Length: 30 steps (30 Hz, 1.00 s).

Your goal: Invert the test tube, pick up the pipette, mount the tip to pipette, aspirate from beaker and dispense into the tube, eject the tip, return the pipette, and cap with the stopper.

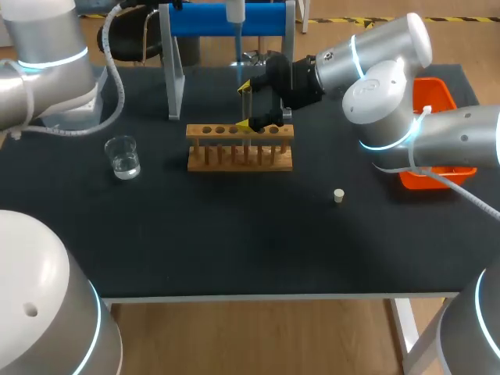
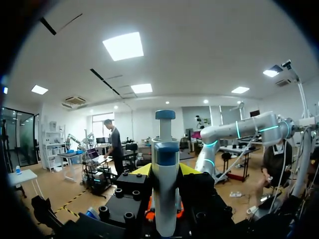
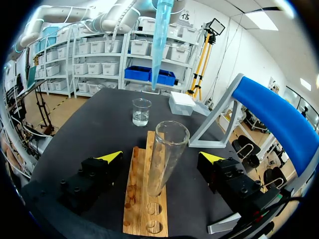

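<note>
Two sets in view; left fingers (image 2: 143, 170) clamped on pipette (image 2: 165, 189); right fingers (image 3: 110, 157) wide, tube (image 3: 164, 159) upright in rack (image 3: 142, 199) between them, untouched; tip (image 3: 160, 45) above and just ahead of tube; beaker (image 3: 141, 111) off to the left; stopper (image 1: 338, 195) on desk (image 1: 234, 234), well apart from them.

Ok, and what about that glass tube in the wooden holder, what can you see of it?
The test tube is clear glass and looks empty, with its open mouth facing up. It stands in a hole of the wooden rack, leaning a little. The right claw is open around it, with both yellow fingers clear of the glass. The blue tip of the pipette hangs above it.
</note>
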Tool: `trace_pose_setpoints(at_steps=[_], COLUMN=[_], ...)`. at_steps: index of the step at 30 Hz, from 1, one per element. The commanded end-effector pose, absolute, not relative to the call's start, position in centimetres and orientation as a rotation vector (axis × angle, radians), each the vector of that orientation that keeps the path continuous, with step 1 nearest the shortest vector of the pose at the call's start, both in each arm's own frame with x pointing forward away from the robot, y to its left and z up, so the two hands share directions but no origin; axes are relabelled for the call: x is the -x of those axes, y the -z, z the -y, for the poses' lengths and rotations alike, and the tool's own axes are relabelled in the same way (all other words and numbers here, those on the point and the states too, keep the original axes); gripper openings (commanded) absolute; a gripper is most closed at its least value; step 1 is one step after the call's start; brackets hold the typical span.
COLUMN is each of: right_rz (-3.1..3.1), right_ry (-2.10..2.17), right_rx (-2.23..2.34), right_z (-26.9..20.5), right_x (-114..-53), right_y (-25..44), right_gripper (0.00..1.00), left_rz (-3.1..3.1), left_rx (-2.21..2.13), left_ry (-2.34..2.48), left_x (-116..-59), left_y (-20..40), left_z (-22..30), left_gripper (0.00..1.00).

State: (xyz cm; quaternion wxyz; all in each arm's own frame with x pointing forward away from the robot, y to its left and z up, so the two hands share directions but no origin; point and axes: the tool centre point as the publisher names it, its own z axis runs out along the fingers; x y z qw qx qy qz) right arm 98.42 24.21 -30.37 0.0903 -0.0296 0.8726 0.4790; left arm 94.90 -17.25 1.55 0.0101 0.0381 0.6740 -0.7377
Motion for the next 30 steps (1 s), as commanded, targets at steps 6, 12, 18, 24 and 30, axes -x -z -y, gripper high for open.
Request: trace_pose_setpoints(at_steps=[6, 12, 18, 24, 30], right_rz=[-2.597, -2.597, -2.597, -2.597, -2.597], right_ry=[-1.421, -1.421, -1.421, -1.421, -1.421], right_rx=[0.088, 0.088, 0.088, 0.088, 0.088], right_z=[-24.2, -24.2, -24.2, -24.2, -24.2], right_x=[-98.4, -98.4, -98.4, -98.4, -98.4], right_y=[30.3, 30.3, 30.3, 30.3, 30.3], right_gripper=[1.00, 1.00, 1.00, 1.00, 1.00], left_rz=[-2.115, -2.115, -2.115, -2.114, -2.116], left_rx=[-0.130, -0.133, -0.136, -0.132, -0.126], left_ry=[2.316, 2.327, 2.338, 2.352, 2.360], left_x=[-95.9, -96.3, -96.7, -96.9, -97.0], left_y=[-1.5, -1.2, -0.9, -0.5, -0.3], left_z=[17.9, 18.0, 18.2, 18.2, 18.2], left_gripper=[0.00, 0.00, 0.00, 0.00, 0.00])
